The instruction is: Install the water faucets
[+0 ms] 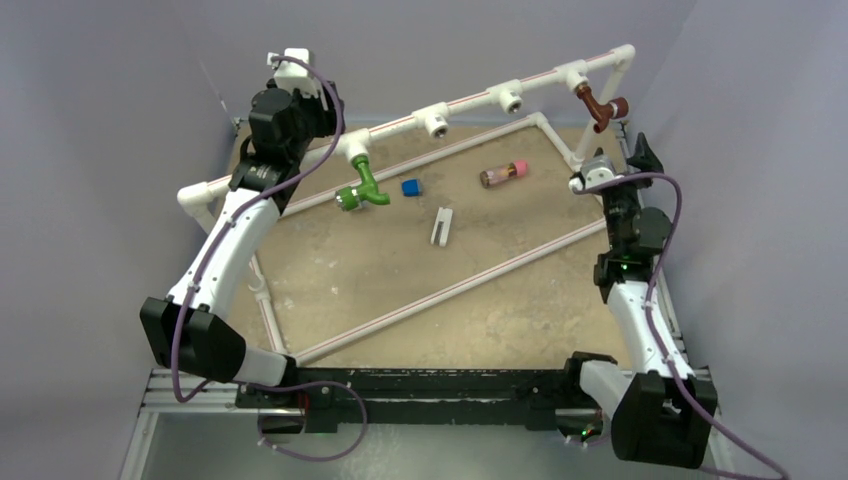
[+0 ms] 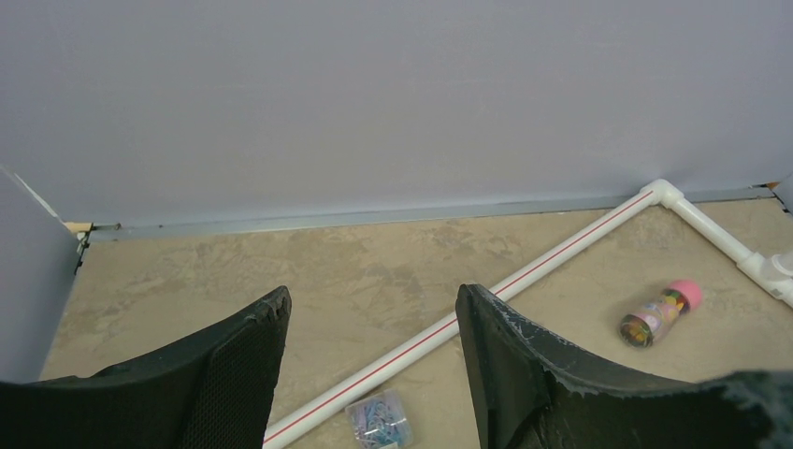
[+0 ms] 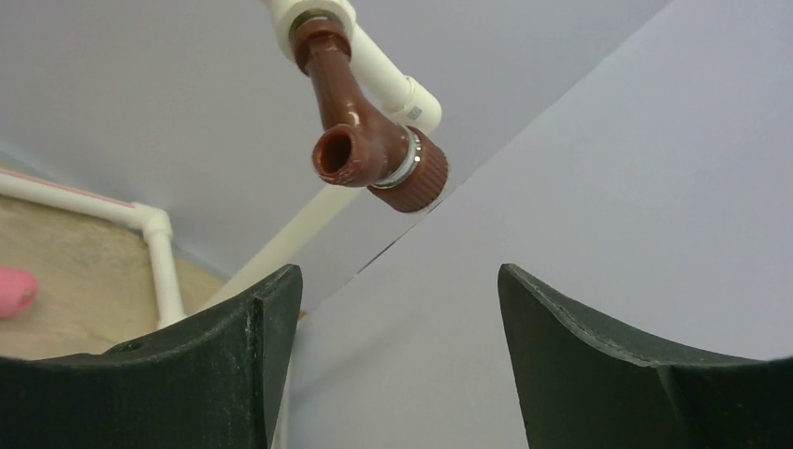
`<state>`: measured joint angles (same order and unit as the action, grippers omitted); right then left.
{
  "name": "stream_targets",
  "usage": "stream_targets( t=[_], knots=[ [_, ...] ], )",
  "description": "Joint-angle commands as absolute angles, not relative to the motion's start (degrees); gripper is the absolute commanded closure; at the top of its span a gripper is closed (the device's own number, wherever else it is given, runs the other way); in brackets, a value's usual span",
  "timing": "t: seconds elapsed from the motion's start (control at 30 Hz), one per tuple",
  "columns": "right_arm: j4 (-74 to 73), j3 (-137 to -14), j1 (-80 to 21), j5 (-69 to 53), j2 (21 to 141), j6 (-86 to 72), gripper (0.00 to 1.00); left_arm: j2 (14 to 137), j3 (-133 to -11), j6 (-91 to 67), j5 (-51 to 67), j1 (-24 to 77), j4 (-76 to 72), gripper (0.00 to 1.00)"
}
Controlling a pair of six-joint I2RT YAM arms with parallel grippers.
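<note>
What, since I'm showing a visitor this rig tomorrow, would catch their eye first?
The bright green faucet hanging from the raised white pipe frame at left stands out most. Next is the reddish-brown faucet at the frame's far right corner, with the open right gripper just below it.

Air clear between right hand and brown faucet above — side wall crowds right, pipe left.

No readable text, labels or numbers anywhere.
</note>
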<state>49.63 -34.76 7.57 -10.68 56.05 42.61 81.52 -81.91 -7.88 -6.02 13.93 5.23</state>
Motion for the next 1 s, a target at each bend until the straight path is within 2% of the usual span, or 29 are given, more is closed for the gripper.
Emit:
stream_targets(
  t=[0.0,0.33,0.57,0.97],
  knots=[
    [54.27,-38.37,5.92,-11.06,59.74,52.89,0.21,82.08,-81.39,-8.24,-5.10,12.89,9.75,0.35],
    [65.07,-39.32,2.65,-2.42,64.25,67.73,0.17,82.18,-81.63,-8.99,-3.99,11.57,10.23,0.35],
    [58.08,-45.23,1.13,-2.39,67.14,77.98,0.17,82.19,-81.74,-9.23,-3.50,11.25,10.44,0.35],
    [54.94,-46.81,0.44,-2.06,71.16,81.28,0.26,81.55,-81.74,-8.96,-3.83,11.25,10.59,0.35]
  ],
)
